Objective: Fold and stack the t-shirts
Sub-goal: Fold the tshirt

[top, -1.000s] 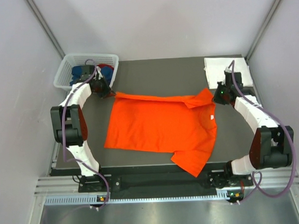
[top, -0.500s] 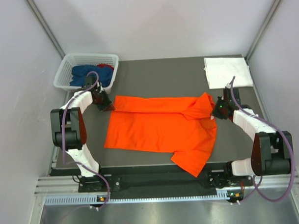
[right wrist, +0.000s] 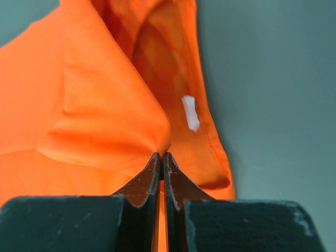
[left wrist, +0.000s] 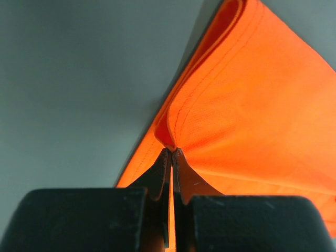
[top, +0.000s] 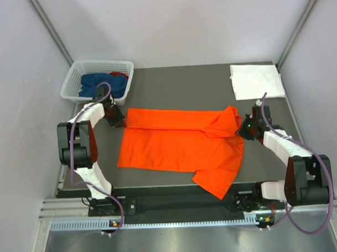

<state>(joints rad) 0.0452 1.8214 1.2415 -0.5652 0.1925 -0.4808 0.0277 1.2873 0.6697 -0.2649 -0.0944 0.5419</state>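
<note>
An orange t-shirt (top: pixel 180 145) lies spread on the dark table, its far edge folded over toward the near side. My left gripper (top: pixel 119 120) is shut on the shirt's far left corner, which shows as pinched orange cloth (left wrist: pixel 210 121) in the left wrist view. My right gripper (top: pixel 240 129) is shut on the far right corner by the collar; the right wrist view shows the pinched fold (right wrist: pixel 115 115) and a white label (right wrist: pixel 190 112). A folded white t-shirt (top: pixel 256 81) lies at the far right corner of the table.
A white plastic basket (top: pixel 76 70) at the far left holds blue and red garments (top: pixel 100 83). One orange sleeve hangs toward the table's near edge (top: pixel 217 185). Grey walls enclose the table on three sides.
Both grippers have drawn the shirt's far edge toward the near side, laying the fold wider over the shirt. The right gripper moved away from the white shirt; the left moved away from the basket.
</note>
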